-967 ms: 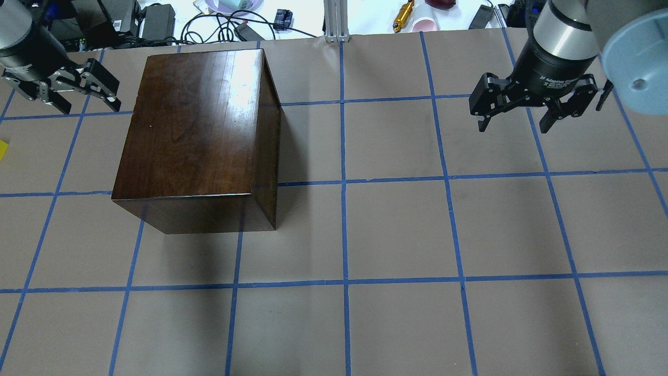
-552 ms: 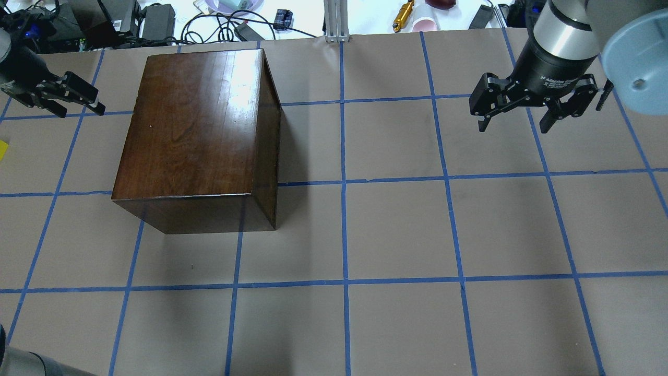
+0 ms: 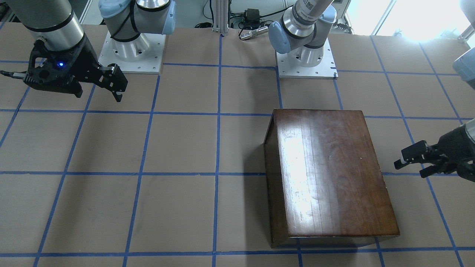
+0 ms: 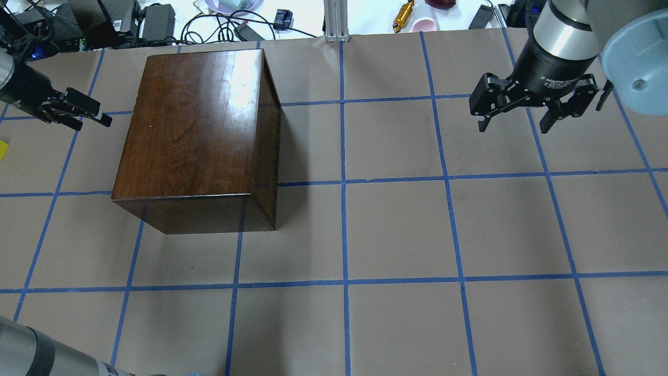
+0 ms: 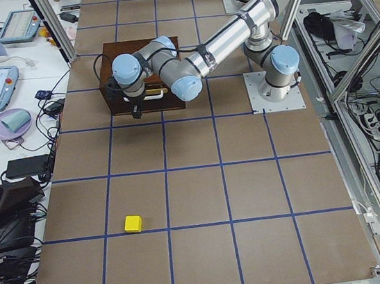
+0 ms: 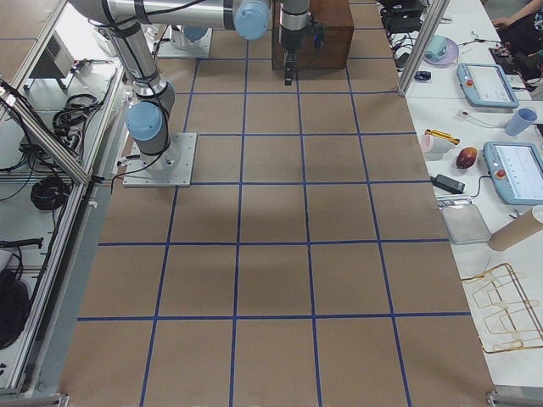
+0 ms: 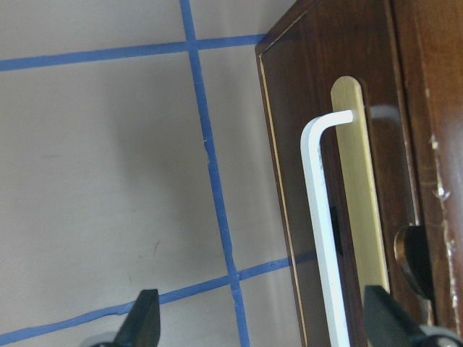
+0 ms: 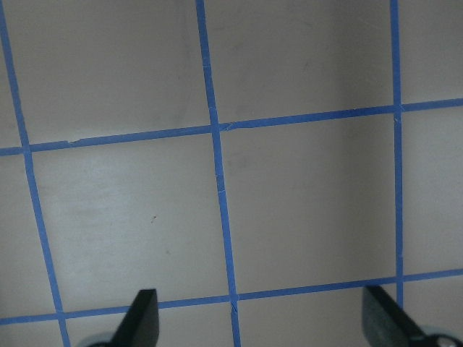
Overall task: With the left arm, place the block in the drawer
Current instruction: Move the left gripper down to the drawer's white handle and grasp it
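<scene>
The yellow block lies on the table far from the cabinet; only its edge shows at the left border of the overhead view. The dark-brown cabinet has its drawer shut. The drawer front carries a white handle on a brass plate. My left gripper is open and empty. It hovers just off the cabinet's handle side and points mostly down; it also shows in the front-facing view and the left wrist view. My right gripper is open and empty, far to the right.
Blue tape grids the brown table. Cables and small items lie beyond the far edge. My left forearm crosses the overhead view's bottom-left corner. Both arm bases stand on the robot's side.
My left gripper has tilted slightly, dropped lower and edged toward the cabinet's handle side. The left forearm has come into the overhead view's bottom-left corner. The right arm has not moved.
</scene>
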`<action>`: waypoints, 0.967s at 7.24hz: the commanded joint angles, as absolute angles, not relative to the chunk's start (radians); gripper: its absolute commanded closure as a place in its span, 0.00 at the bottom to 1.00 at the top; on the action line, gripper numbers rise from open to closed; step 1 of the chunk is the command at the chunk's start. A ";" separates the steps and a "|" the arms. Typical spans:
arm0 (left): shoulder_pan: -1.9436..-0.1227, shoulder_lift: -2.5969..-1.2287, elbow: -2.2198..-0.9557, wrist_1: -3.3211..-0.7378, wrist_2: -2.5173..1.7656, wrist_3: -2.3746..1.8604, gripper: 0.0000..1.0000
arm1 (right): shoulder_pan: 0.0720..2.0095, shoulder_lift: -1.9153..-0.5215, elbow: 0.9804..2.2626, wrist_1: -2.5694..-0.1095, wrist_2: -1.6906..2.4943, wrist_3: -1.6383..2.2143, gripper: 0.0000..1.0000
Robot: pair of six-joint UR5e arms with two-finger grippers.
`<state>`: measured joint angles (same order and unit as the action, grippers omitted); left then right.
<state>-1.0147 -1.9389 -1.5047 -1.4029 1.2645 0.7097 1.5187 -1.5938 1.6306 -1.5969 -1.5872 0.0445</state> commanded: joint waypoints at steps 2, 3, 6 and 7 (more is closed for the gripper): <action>-1.012 -1.970 -1.519 -1.427 1.215 0.637 0.00 | 1.519 -1.594 1.631 -1.597 -1.586 0.044 0.00; -1.012 -1.970 -1.546 -1.425 1.148 0.618 0.00 | 1.519 -1.594 1.631 -1.597 -1.586 0.044 0.00; -1.012 -1.982 -1.555 -1.417 1.154 0.617 0.00 | 1.519 -1.594 1.631 -1.597 -1.586 0.044 0.00; -1.012 -1.991 -1.555 -1.416 1.157 0.617 0.00 | 1.519 -1.594 1.631 -1.597 -1.586 0.044 0.00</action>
